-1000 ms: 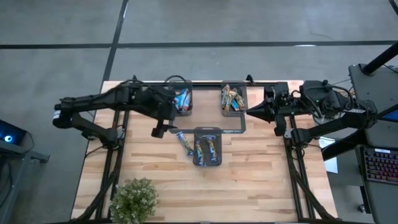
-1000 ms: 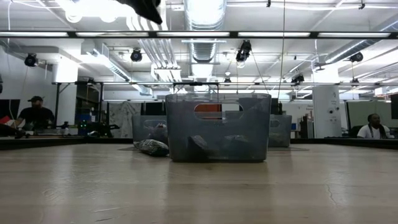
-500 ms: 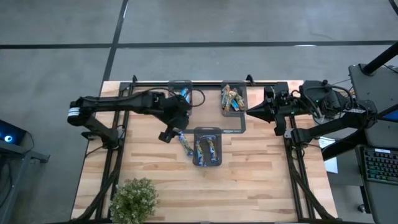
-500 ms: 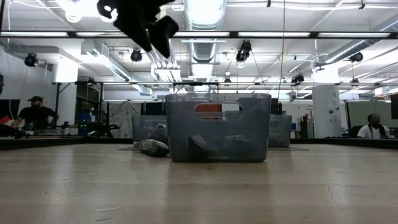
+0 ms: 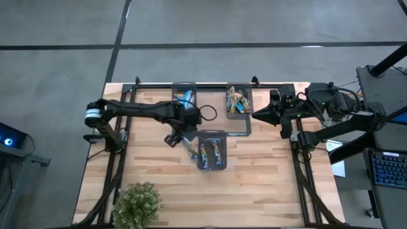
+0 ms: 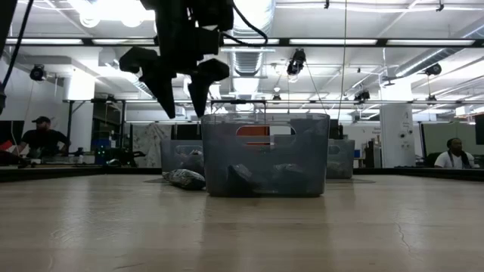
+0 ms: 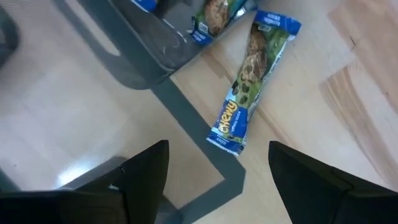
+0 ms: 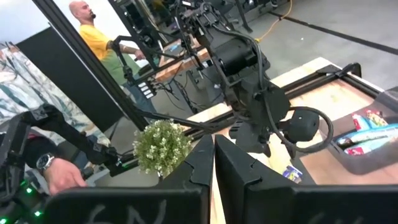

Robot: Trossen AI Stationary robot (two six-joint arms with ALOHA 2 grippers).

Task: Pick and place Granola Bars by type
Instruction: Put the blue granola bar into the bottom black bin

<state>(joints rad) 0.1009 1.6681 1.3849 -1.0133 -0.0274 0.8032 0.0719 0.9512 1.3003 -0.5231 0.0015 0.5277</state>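
One granola bar (image 7: pixel 254 81) in a blue and green wrapper lies loose on the wooden worktop (image 5: pixel 146 165), just beside the left wall of the front tray (image 5: pixel 212 151). In the left wrist view it rests flat and slanted, one end close to the tray's corner, and it shows between and just ahead of the two dark fingers (image 7: pixel 144 171) without touching either. The left pincer (image 5: pixel 179 132) hangs directly over this bar with its fingers spread wide apart and nothing between them. In the low view the same pincer (image 6: pixel 181 94) points downward, still above the height of the tray rim, clear of the worktop.

More granola bars lie inside the front tray, side by side along its length. Others fill the two trays at the back edge of the worktop: the rear left tray (image 5: pixel 185 97) holds blue-wrapped bars, and the rear right tray (image 5: pixel 239 100) holds a mixed heap with brown and green parts.

The right pincer (image 5: pixel 255 115) waits near the rear right tray, well apart from the loose bar, its fingers pressed together and empty.

A potted plant (image 5: pixel 136 203) stands at the worktop's front left corner. People show in the room beyond the worktop.
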